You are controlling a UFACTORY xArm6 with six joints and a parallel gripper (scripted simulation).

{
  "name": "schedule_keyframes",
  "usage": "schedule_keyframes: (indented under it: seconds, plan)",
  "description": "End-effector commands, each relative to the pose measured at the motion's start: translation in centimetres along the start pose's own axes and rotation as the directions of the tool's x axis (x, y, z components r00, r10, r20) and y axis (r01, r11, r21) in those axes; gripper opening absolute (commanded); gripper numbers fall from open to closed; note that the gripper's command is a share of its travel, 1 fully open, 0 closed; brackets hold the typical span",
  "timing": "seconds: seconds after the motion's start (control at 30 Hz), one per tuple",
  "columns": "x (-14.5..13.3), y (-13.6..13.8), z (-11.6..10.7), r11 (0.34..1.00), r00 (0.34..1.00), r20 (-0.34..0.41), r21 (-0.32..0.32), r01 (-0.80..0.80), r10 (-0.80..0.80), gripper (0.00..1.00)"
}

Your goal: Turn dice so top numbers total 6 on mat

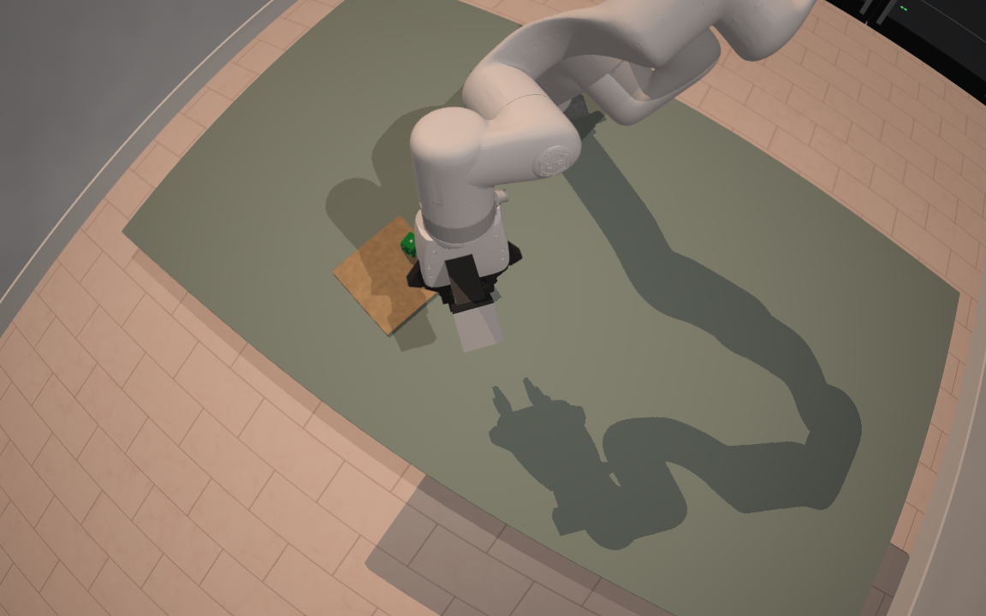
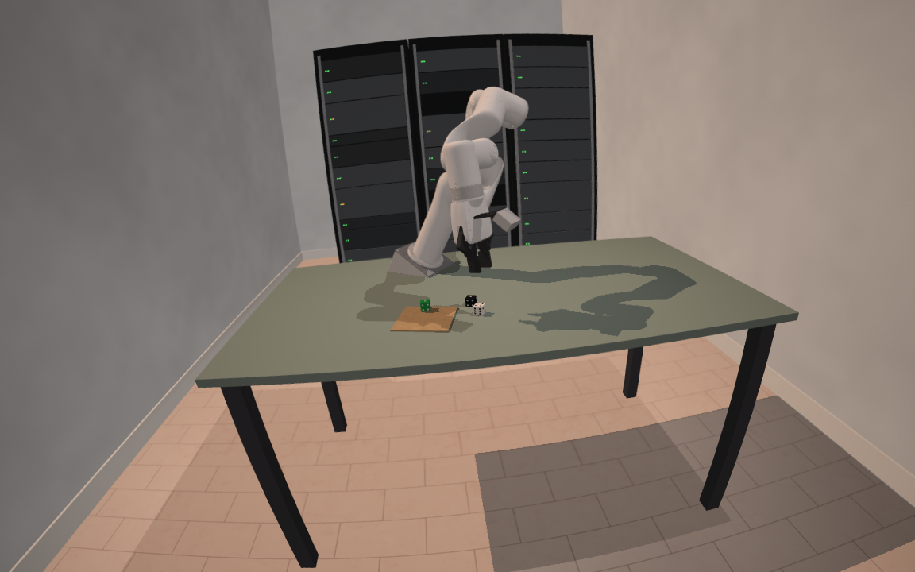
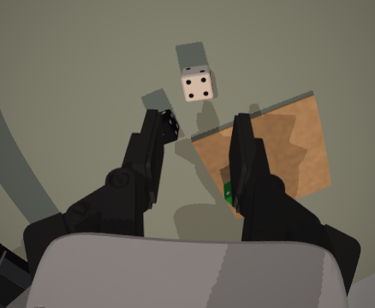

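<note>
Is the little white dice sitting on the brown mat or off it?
Off it. The white dice lies flat on the green table, four dots up, just past the brown mat's edge.

Only readable mark: white die (image 3: 197, 87) w/ four pips on top, seen in wrist view. No other text, labels or brands legible.
</note>
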State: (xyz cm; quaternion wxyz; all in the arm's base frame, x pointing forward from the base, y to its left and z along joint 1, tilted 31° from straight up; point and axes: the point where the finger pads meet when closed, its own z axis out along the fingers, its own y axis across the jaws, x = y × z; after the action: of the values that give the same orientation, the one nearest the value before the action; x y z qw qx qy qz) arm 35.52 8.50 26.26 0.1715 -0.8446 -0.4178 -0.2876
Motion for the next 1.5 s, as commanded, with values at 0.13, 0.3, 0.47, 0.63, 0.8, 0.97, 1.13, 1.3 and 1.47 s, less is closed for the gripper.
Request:
schedule_keyframes:
  seconds: [0.13, 0.3, 0.47, 0.63, 0.8, 0.97, 1.13, 1.3, 1.47]
  plan:
    - [0.6, -0.1, -0.2, 1.0, 0.99, 0.141, 0.001, -0.012, 0.012, 0.42]
    - [0.6, -0.1, -0.2, 1.0, 0.99, 0.141, 0.001, -0.012, 0.012, 1.0]
    - [0.6, -0.1, -0.2, 1.0, 0.99, 0.141, 0.001, -0.012, 0.012, 1.0]
    - [0.3, -0.1, 0.5, 1.0, 0.99, 0.14, 0.003, -0.003, 0.003, 1.0]
    - [-1.3, -0.1, 3.1, 1.0, 0.99, 0.141, 0.007, 0.03, -0.03, 1.0]
    - [-1.4, -0.1, 3.2, 1.0, 0.99, 0.141, 0.007, 0.03, -0.031, 0.42]
    - [-1.4, -0.1, 3.2, 1.0, 0.99, 0.141, 0.007, 0.03, -0.031, 0.42]
    - [-1.4, -0.1, 3.2, 1.0, 0.99, 0.141, 0.007, 0.03, -0.031, 0.42]
    - [-1.4, -0.1, 3.2, 1.0, 0.99, 0.141, 0.007, 0.03, -0.031, 0.42]
